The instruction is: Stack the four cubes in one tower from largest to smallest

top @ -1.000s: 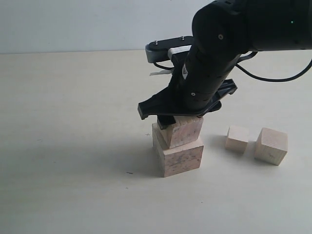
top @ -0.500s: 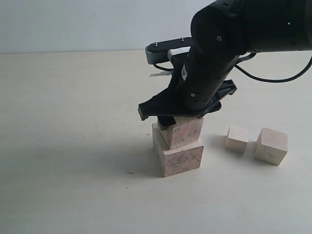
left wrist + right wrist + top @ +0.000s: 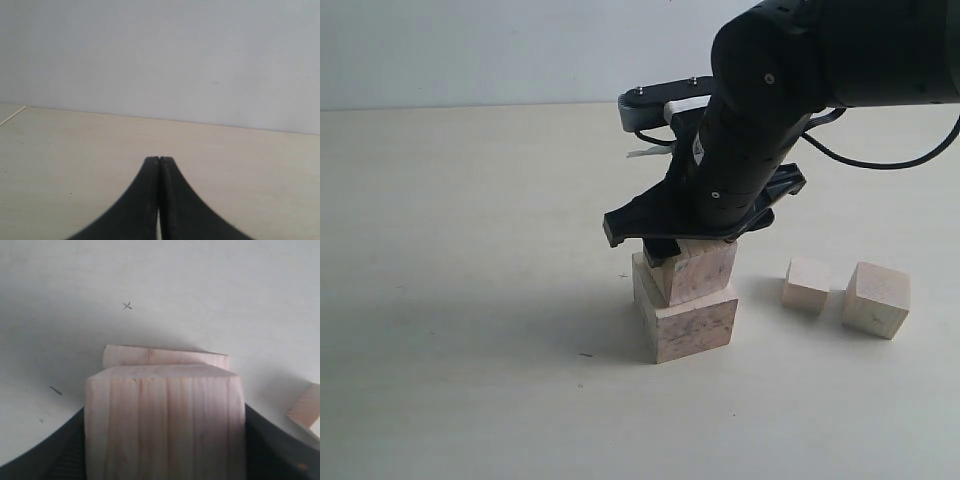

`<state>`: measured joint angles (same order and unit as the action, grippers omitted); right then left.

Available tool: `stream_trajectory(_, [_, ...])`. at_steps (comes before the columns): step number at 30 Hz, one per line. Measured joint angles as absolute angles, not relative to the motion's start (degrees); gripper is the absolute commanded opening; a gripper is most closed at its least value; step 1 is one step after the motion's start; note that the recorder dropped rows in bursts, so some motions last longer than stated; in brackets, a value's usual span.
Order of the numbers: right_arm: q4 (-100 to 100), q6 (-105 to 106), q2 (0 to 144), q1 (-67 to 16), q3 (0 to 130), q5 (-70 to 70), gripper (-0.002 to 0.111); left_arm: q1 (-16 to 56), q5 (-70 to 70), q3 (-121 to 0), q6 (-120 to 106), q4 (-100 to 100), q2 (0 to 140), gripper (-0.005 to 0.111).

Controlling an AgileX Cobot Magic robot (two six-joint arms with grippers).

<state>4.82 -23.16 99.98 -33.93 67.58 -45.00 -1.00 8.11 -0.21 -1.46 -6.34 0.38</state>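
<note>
Pale beige table [image 3: 470,300], matte, w/ faint grain; plain whitish wall [image 3: 470,50] behind, meeting it in a straight line. Far left: open tabletop w/ a few tiny dark marks [image 3: 585,354] and a soft shadow.

Left gripper [image 3: 159,160] seen only in its wrist view: black fingers [image 3: 145,200] pressed together tip to tip, clenched on nothing, above the table and facing the wall.

Mid-scene: biggest cube [image 3: 692,325], pinkish-tan w/ dark specks, flat on the table as the base. On top of it, 2nd cube [image 3: 705,272], also speckled, turned a bit vs. the base, corners out of line; resting on the base's top as far as visible. Right gripper [image 3: 692,248] down over it from above, fingers [image 3: 65,455] clamped on opp. sides of the 2nd cube. Bulky black arm [image 3: 770,120] above, reaching in from upper right, w/ cable [image 3: 880,165] looping behind.

Right of these two and apart from them: smallest cube [image 3: 807,283], pale beige, on the table. Just beside it, not touching: 3rd cube [image 3: 876,299], pale, a bit bigger, furthest right.
</note>
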Motion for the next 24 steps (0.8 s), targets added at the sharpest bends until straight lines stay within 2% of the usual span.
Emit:
stream_trajectory(10, [4.6, -22.8, 100.0, -33.9, 67.6, -45.0, 0.065, -1.0, 8.1, -0.2, -1.5, -6.3, 0.4, 0.0])
stream_trajectory(18, [3.3, -22.4, 100.1, -33.9, 67.6, -45.1, 0.082, -1.0, 8.1, -0.2, -1.5, -6.3, 0.4, 0.0])
stream_trajectory(24, [3.3, -21.7, 99.2, -33.9, 67.6, -44.4, 0.083, -1.0, 8.1, -0.2, -1.5, -6.3, 0.4, 0.0])
